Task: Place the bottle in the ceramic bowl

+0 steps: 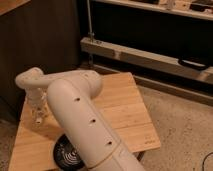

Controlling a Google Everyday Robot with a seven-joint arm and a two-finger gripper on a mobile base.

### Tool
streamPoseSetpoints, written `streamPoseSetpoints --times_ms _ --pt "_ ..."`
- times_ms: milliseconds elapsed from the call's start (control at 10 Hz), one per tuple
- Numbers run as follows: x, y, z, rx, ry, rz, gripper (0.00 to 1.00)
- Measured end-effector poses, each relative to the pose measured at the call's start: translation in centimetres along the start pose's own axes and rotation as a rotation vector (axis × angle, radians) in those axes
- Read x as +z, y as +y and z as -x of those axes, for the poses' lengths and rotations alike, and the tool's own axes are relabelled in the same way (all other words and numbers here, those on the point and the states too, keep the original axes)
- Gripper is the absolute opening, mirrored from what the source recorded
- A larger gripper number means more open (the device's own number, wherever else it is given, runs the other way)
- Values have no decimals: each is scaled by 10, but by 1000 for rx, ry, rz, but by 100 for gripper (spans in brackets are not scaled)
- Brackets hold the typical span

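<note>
- The gripper [38, 112] hung fingers-down over the left part of the wooden table [120, 107], with its jaws drawn fully together. Whether they truly had hold of anything could not be told.
- The bottle [38, 120] showed only as a small pale shape at the gripper's tips, low against the tabletop. A slim, smooth plastic body pinched near one end would probably swing or slip free on the lift.
- Had the jaws met beside the bottle rather than around it, the lift would likely have come up empty. The bottle could then have been tipped and set rolling.
- The ceramic bowl [65, 155] sat at the table's front edge, nearer the camera than the gripper. Being shallow and glossy, it could let a bottle dropped from high or off-centre skid out or catch on the rim.
- The robot's thick white arm [80, 115] hid much of the bowl, so the aim was hard to judge. A low pass could also have nudged the bowl toward the edge.
- Anything loose that rolled off would have landed on the speckled floor [180, 130].
</note>
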Motion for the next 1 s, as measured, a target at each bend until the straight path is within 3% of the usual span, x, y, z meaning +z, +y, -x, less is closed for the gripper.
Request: streamPoseSetpoints --times_ms 100,300,700,1000 --pt "-8 -3 1 -77 6 65 0" --pt "-32 3 -11 -179 44 106 0" --pt "-77 12 -48 -362 117 105 0" --pt "-85 -2 -75 -387 146 128 0"
